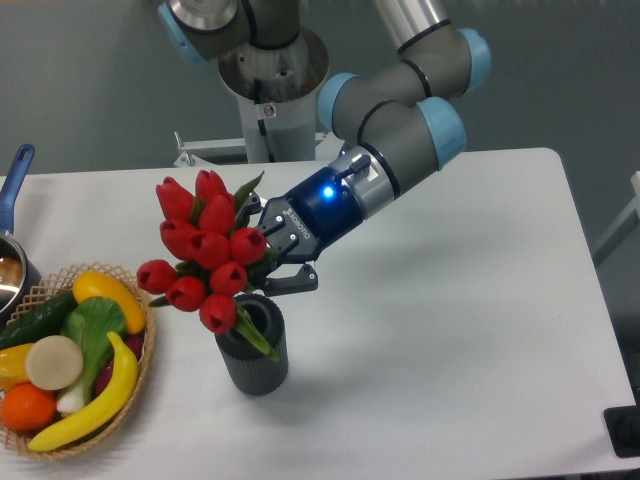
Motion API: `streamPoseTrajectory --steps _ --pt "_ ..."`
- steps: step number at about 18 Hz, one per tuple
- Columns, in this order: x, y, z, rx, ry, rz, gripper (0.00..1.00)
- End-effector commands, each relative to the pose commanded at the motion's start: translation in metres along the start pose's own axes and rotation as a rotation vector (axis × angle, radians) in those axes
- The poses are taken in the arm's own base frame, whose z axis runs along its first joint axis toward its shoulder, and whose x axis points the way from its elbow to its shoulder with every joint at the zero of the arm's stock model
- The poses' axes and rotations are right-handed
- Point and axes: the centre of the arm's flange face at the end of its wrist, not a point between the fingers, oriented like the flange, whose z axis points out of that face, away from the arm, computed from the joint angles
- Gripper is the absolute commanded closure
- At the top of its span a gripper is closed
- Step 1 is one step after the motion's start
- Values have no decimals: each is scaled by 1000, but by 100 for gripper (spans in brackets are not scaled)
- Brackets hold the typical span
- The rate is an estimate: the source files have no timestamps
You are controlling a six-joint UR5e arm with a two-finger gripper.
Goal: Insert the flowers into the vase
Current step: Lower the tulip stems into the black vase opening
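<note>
The flowers [205, 248], a tight bunch of red tulip buds with green stems and leaves, tilt up to the left above the vase. My gripper [270, 262] is shut on their stems just behind the buds, its fingers partly hidden by them. The vase [252, 344], dark grey, ribbed and cylindrical, stands upright on the white table directly below. The green stem ends [255, 334] are still above its round mouth, and the lowest bud hangs over the rim's left side.
A wicker basket [140, 362] of fruit and vegetables sits at the table's front left, close to the vase. A pot with a blue handle [14, 182] is at the left edge. The metal robot pedestal [272, 92] stands behind.
</note>
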Motion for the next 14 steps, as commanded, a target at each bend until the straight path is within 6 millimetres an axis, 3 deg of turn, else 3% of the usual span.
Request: streamPoseTrajectory --steps 6,14 --pt "-24 47 -3 -3 -6 16 66" --pt "-24 72 -7 -10 -13 -17 66"
